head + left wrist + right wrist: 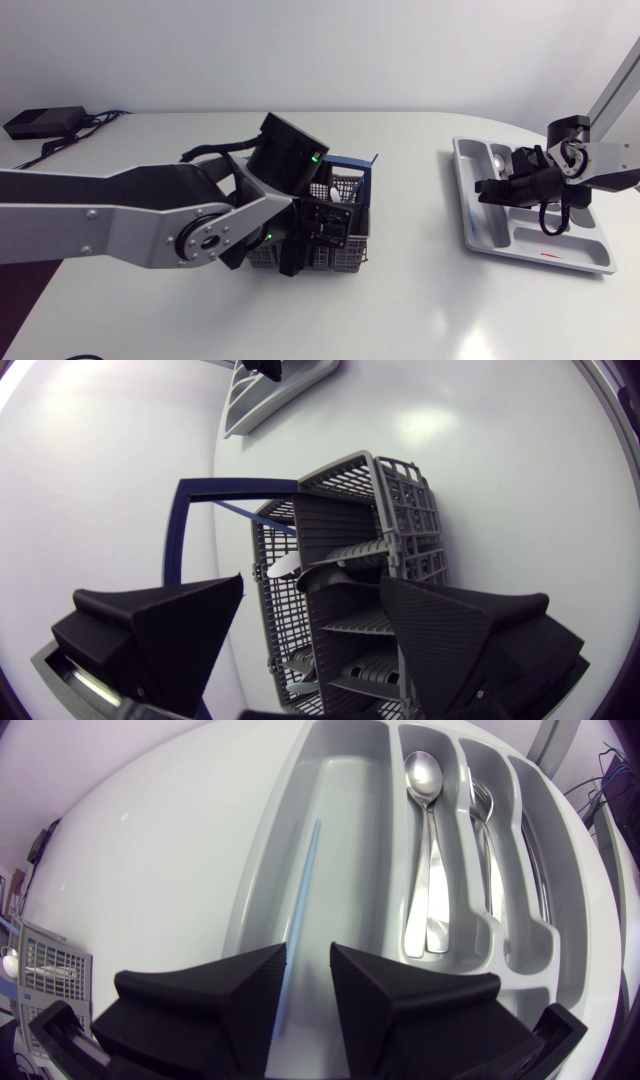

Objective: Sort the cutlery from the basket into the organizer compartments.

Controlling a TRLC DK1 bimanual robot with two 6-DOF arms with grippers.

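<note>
left gripper [312,580] agape over basket [400,490] | white utensil [283,566] (likely light, slick): pinch exposed end | right gripper [308,950] slack round blue stick [308,870]

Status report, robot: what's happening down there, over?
Left gripper open over basket. Right gripper open over organizer, blue stick between its fingers. Nothing blocking.

My head camera is looking down from above on the table [420,320], with the basket [346,186] at frame centre and the organizer [466,190] at right. My left wrist camera is hanging close over that basket; my right one is peering close into that organizer.
</note>
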